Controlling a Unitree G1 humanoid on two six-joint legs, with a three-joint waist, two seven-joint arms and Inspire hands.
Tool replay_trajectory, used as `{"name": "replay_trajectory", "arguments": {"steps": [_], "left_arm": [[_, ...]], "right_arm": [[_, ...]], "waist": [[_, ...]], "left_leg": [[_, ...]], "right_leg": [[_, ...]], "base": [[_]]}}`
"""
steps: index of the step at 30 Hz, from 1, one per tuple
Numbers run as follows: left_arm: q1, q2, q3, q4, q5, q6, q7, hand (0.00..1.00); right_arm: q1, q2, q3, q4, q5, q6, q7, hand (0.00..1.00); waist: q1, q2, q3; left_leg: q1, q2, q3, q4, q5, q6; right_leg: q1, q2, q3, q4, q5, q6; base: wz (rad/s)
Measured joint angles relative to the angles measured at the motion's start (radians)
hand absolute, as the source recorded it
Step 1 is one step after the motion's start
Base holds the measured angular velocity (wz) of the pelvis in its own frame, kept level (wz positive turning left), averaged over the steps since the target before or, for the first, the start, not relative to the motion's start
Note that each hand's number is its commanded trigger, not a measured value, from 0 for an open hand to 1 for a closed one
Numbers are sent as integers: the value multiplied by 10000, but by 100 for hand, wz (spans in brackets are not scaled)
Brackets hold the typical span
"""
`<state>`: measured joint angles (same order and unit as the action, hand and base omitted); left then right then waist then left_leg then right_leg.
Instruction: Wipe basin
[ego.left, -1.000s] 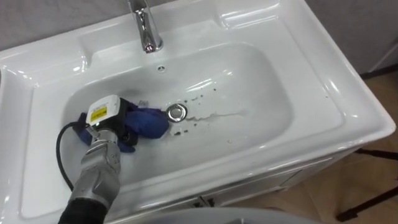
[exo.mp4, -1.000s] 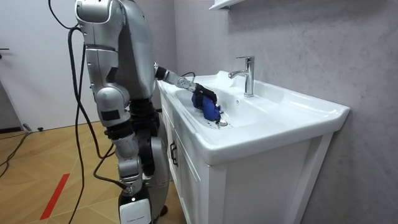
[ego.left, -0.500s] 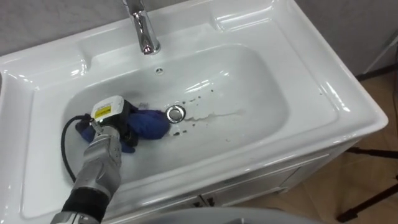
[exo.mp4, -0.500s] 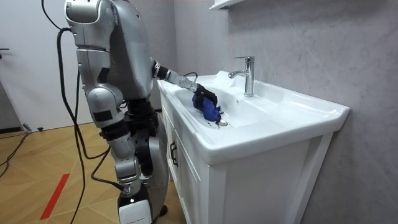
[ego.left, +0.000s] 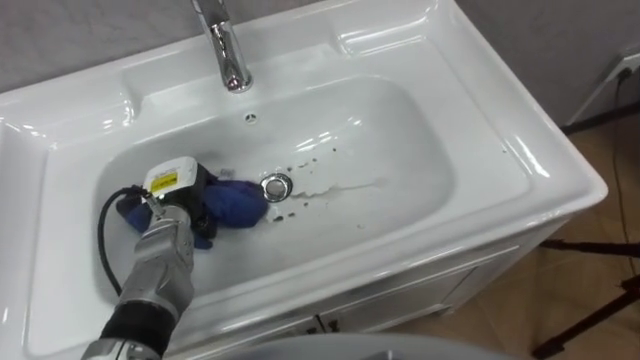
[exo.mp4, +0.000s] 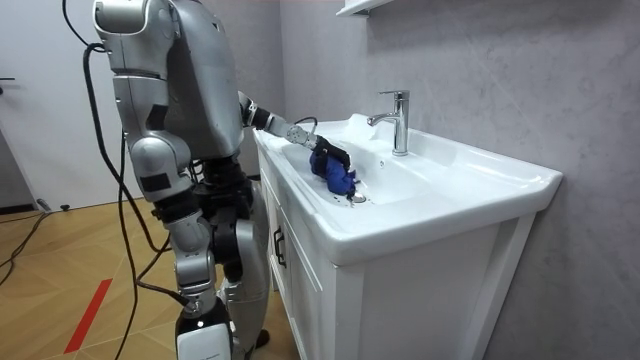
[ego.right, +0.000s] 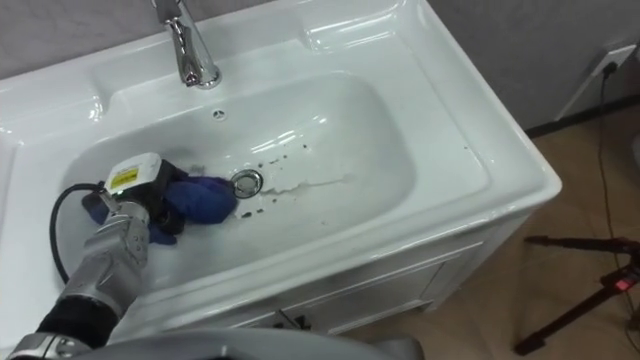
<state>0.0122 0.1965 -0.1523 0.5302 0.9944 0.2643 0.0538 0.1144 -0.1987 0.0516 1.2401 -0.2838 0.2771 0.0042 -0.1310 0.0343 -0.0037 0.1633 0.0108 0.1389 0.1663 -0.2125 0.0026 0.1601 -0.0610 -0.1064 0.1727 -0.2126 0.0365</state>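
Vanity cabinet (exo.mp4: 400, 300), white; the robot stands at its front with the left arm reaching in over the rim. Basin (ego.left: 410, 140) on top: glossy white bowl, right half marked by a dirty streak and specks. Faucet (ego.left: 228, 55) stands upright at the back rim, well apart from the arm; judged no obstacle to a stroke along the bowl floor.

Left hand (ego.left: 190, 195) sits low in the left part of the bowl, fingers clenched on the blue cloth (ego.left: 240, 203). The cloth is bunched under and ahead of the hand and lies on the basin floor. Step in hand, judged: a wiping pass, partway across the bowl.

Water streak (ego.left: 345, 186) runs rightward from the drain (ego.left: 276, 186); the cloth's leading edge touches the drain. Overflow hole (ego.left: 250, 117) below the faucet, clear of the path. Dark specks (ego.left: 312, 158) scattered just beyond the drain toward the back right, not yet under the cloth.

Next move calls for pushing the cloth across the drain and over streak and specks, with downward pressure. Risk: the drain's rim may snag or roll the bunched cloth.
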Motion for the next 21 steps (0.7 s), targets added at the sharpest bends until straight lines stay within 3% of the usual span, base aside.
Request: {"name": "replay_trajectory", "arguments": {"steps": [13, 17, 21], "left_arm": [[95, -467, 248, 881, -755, -249, 1841, 100], [103, -598, 322, 950, -987, -255, 2184, 100], [66, -657, 289, 917, -1053, -254, 2299, 100]], "right_arm": [[77, 142, 31, 42, 7, 78, -156, 0], [82, 383, 49, 34, 11, 139, -137, 0], [83, 565, 170, 13, 5, 224, 54, 0]], "waist": [[5, -45, -9], [8, -220, -46], [-3, -428, -32]], "left_leg": [[235, 19, 78, -159, 10, -17], [262, 24, 87, -155, 15, -25], [322, 19, 104, -145, 19, -26]], "right_leg": [[135, 30, 89, -9, -9, -4], [142, 31, 86, 2, -18, -16], [163, 31, 157, 6, -18, -16]], "base": [[-1], [0], [-1]]}}
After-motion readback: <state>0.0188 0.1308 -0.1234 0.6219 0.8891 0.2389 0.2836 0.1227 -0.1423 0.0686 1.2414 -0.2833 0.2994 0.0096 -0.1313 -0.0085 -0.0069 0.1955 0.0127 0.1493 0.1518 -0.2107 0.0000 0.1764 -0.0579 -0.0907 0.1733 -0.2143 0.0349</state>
